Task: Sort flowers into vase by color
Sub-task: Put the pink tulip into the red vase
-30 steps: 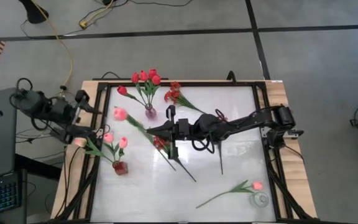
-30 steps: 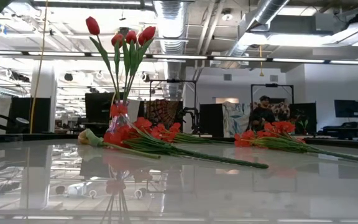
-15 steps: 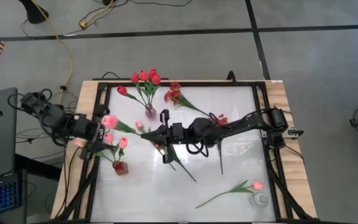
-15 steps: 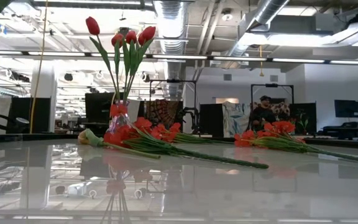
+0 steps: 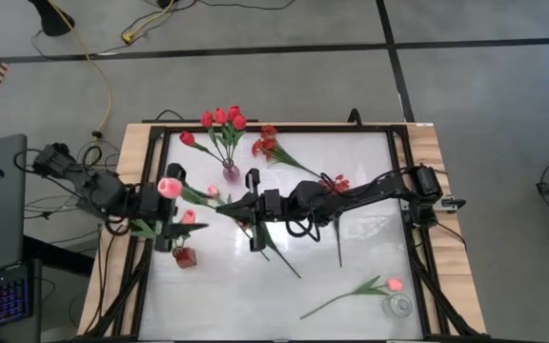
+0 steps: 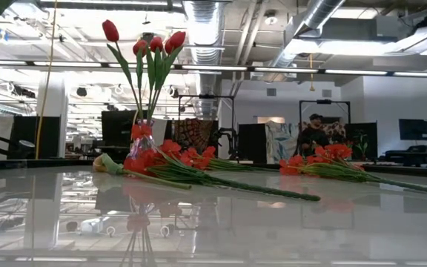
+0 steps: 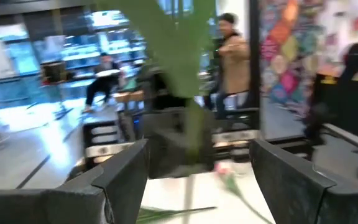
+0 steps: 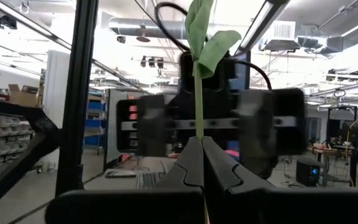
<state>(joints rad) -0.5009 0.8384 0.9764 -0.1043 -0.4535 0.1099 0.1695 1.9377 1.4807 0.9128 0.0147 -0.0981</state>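
Near the table's left edge, the right gripper (image 5: pixel 229 204) pinches a pink tulip (image 5: pixel 170 186) stem toward the open left gripper (image 5: pixel 165 211).

The thin green leafy stem (image 8: pixel 198 93) pinched in the right end effector (image 8: pixel 201 146) runs past the picture's upper edge (bloom unseen), while the left wrist view is smeared with blur.

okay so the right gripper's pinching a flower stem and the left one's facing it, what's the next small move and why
Probably close the left gripper on the green stem. Its fingers stand open around that stem, while the right gripper is shut on it, the pink tulip up by the left arm.
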